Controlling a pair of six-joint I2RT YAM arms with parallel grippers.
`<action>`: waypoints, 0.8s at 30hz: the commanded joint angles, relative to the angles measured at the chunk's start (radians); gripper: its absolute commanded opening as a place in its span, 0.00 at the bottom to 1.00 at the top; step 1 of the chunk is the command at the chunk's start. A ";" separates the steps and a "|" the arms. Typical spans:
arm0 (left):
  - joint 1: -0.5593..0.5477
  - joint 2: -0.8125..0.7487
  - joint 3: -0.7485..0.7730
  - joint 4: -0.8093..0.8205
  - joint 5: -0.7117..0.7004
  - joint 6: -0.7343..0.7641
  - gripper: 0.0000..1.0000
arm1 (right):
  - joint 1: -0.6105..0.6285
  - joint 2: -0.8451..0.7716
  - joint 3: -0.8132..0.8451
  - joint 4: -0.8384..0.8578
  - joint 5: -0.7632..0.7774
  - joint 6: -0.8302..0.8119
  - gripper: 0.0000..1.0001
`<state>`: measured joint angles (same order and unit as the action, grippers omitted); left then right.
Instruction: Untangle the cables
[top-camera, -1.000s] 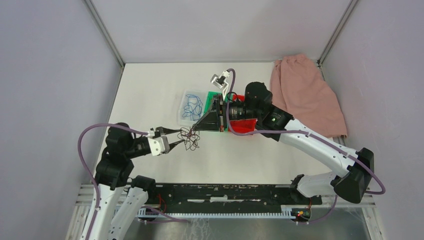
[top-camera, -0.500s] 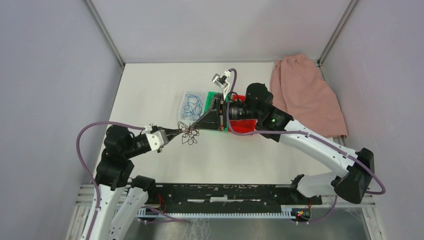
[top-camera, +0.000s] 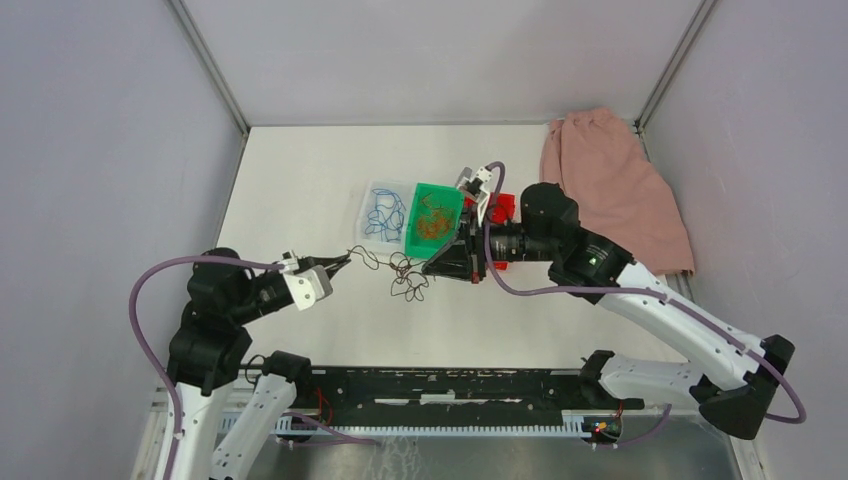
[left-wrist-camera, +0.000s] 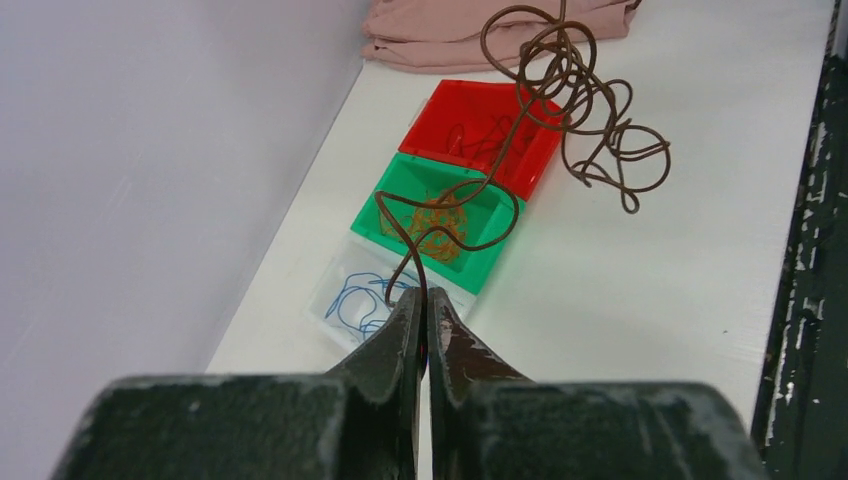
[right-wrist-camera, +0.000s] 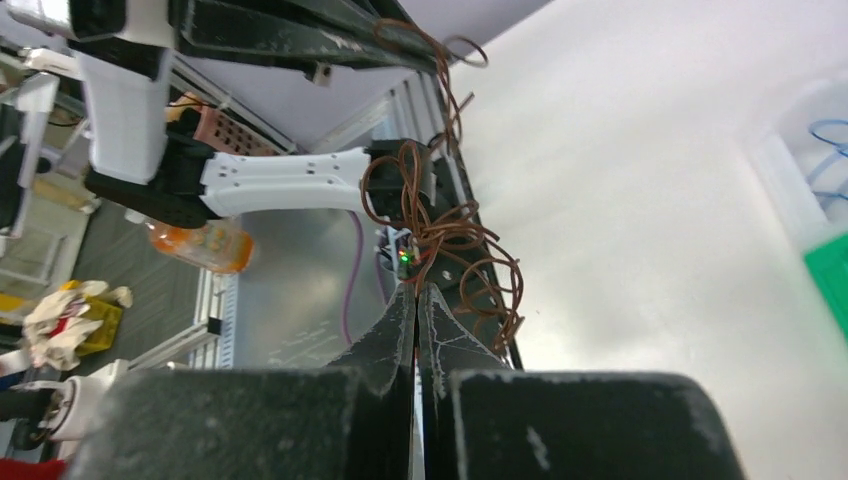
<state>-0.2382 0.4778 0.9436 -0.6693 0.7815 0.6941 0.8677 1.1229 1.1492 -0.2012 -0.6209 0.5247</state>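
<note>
**Brown wire strung betw. both grippers, knot at the R end**

Brown wire (top-camera: 405, 278) is up off the table, just on the near side of the green bin (top-camera: 438, 186), toward the arm bases. Left gripper (top-camera: 340, 264) is pinched tight on one free end. In the L wrist view the strand rises from betw. the closed fingers and loops away to the snarl. Right gripper (top-camera: 428, 270) is also clamped with no gap, biting into the knot itself, coils bunched right at its tips.

Key relation: the wire's long axis runs L–R along the near side of the green bin. The knot sits at the R jaws, and the L jaws are well off toward the bin's left-near corner, holding only a single lead. So the R arm is the nearer one to the snarl. Judgement: any further spreading would pull along that axis and may tighten the loops rather than free them.

Orange wire (top-camera: 433, 222) lies inside the green bin. Blue wire (top-camera: 383, 212) lies in the clear bin (top-camera: 368, 228) touching the green bin's left side. The red bin (top-camera: 503, 208) is on its right, partly hidden by the R arm.
</note>
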 joint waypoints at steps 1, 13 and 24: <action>-0.001 0.060 0.083 -0.116 -0.062 0.180 0.07 | -0.014 -0.075 -0.013 -0.158 0.145 -0.124 0.00; -0.001 0.157 0.170 0.110 -0.277 0.037 0.03 | -0.019 -0.169 -0.176 -0.279 0.416 -0.150 0.00; -0.002 0.202 0.271 0.560 -0.358 -0.251 0.03 | -0.017 -0.049 -0.298 -0.143 0.351 -0.059 0.00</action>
<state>-0.2382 0.6643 1.1477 -0.3740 0.5011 0.5785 0.8505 1.0328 0.8791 -0.4152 -0.2691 0.4320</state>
